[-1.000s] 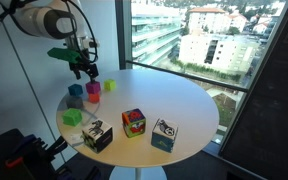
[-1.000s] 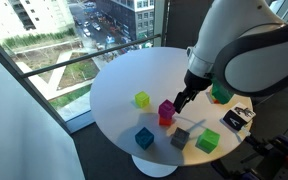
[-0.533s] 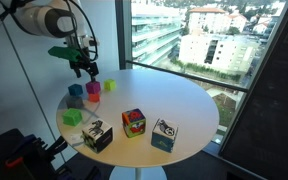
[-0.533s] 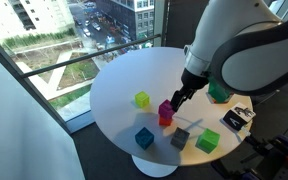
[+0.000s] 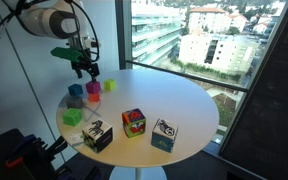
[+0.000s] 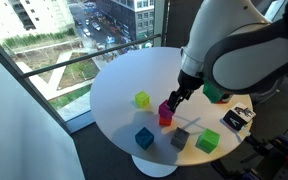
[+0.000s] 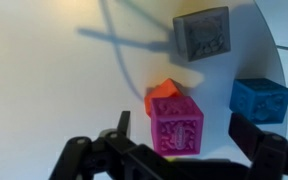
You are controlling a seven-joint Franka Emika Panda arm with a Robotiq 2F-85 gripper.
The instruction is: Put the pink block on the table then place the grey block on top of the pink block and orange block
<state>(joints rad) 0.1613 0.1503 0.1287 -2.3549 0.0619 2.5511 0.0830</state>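
Note:
The pink block (image 7: pixel 177 123) sits on top of the orange block (image 7: pixel 162 95) on the white table (image 7: pixel 64 80). Both show in an exterior view, pink (image 6: pixel 166 108) over orange (image 6: pixel 165 120), and pink also in the other (image 5: pixel 93 88). The grey block (image 7: pixel 202 33) stands alone on the table a short way off, also in an exterior view (image 6: pixel 180 139). My gripper (image 7: pixel 184 135) is open above the pink block, not touching it. In both exterior views the gripper (image 5: pixel 87 68) (image 6: pixel 176 98) hangs just above the stack.
A blue small cube (image 7: pixel 261 98) (image 6: pixel 144 137) lies beside the stack. A green cube (image 6: pixel 207 141) and a yellow-green cube (image 6: pixel 142 100) stand nearby. Three larger patterned cubes (image 5: pixel 97 136) (image 5: pixel 133 122) (image 5: pixel 164 133) stand toward the table's edge. Glass windows lie behind the table.
My gripper has shifted slightly over the pink block and stays open. The blocks have not moved.

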